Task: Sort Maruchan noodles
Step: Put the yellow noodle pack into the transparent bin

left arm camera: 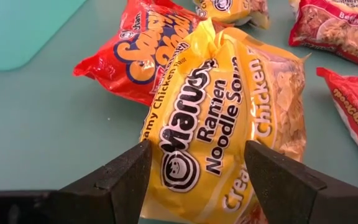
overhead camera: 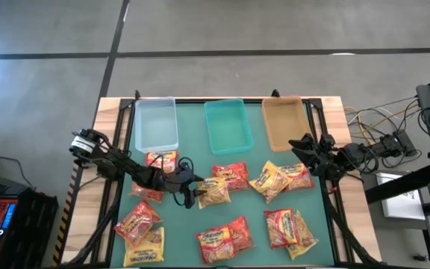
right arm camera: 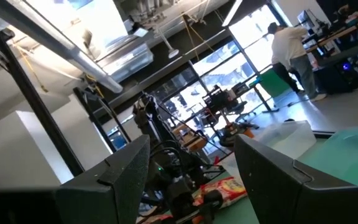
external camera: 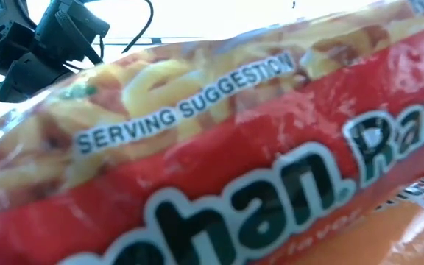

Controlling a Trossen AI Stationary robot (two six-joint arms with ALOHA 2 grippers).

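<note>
Several yellow, red and orange-red Maruchan packets lie flat on the green mat [overhead camera: 192, 153]. My left gripper [overhead camera: 192, 190] reaches in from the table's left to the middle of the mat. It has a yellow Creamy Chicken packet [left arm camera: 229, 106] between its fingers. That packet [overhead camera: 215, 194] lies beside a red packet [left arm camera: 145, 50]. My right gripper [overhead camera: 302, 147] is open [right arm camera: 191, 168] and holds nothing. It hangs raised at the table's right, near the tan tray [overhead camera: 284, 123]. A red packet [external camera: 219, 169] right in front of the low camera fills that view. My left gripper has the yellow packet's near end [left arm camera: 191, 174] between its two fingers, which come at it along its length. I cannot tell whether the fingers touch it. The packet lies on the mat.
Three trays stand in a row at the far edge: clear [overhead camera: 155, 123], teal [overhead camera: 228, 125] and tan. More packets lie at near left [overhead camera: 139, 224], near middle [overhead camera: 225, 237], near right [overhead camera: 290, 228] and right of middle [overhead camera: 278, 179]. A person [right arm camera: 291, 53] stands far off in the room.
</note>
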